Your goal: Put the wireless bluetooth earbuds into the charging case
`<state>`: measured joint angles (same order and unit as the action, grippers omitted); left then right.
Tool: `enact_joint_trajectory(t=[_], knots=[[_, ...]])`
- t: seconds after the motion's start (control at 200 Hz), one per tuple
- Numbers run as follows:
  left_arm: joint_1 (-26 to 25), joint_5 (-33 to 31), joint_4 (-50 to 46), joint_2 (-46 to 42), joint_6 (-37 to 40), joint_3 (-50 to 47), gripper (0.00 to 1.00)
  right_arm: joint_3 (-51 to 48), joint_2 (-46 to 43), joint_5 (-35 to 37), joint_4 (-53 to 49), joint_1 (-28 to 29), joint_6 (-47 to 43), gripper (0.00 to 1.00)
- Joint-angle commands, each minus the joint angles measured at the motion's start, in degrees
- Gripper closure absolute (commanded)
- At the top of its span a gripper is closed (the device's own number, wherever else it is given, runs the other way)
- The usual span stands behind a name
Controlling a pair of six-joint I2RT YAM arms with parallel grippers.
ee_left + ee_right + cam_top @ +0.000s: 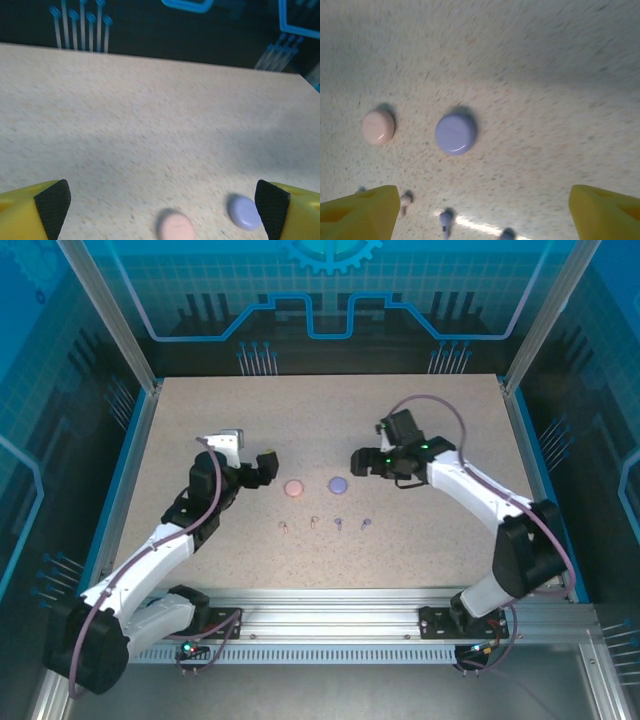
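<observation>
**Pastels on a speckled desk**

The desk [200, 420] is beige with fine dark speckles. On it, the pink case [294, 487] is pale and plain, and the lilac case [338, 483] is plain too. The left earbuds [283, 528] seem pale pink and the right earbuds [365, 524] purple, though they are tiny here. The left fingers [20, 210] and right fingers [360, 217] are yellow, and the left ones carry black cross-hatched pads [52, 207]. The back wall [320, 300] is blue with lighter blue line patterns.

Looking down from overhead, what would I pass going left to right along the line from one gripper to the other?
Left gripper → pink round case → purple round case → right gripper.
</observation>
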<state>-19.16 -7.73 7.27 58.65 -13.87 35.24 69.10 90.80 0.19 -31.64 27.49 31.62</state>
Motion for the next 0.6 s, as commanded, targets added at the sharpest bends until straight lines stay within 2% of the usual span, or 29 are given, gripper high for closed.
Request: enact_joint_trajectory(t=[0.0, 0.17, 0.395, 0.5, 0.595], knots=[[-0.77, 4.55, -4.07, 1.54, -7.01, 1.65, 0.01, 4.96, 5.87, 3.28, -7.07, 3.32, 5.25, 0.11], [-0.85, 7.55, -8.83, 5.1, -11.83, 4.86, 0.01, 12.24, 15.26, 4.75, -10.35, 6.82, 7.81, 0.12], [-0.8, 8.67, -12.2, 6.85, -9.19, 7.41, 0.01, 21.31, 24.67, 7.34, -14.95, 8.97, 9.72, 0.12], [-0.79, 5.36, -12.31, 6.19, -11.25, 7.68, 0.01, 24.51, 27.79, 8.61, -17.06, 9.16, 11.25, 0.13], [-0.49, 4.86, -12.48, 5.47, -11.61, 8.14, 0.01, 25.87, 29.29, 9.58, -17.74, 9.16, 13.12, 0.14]])
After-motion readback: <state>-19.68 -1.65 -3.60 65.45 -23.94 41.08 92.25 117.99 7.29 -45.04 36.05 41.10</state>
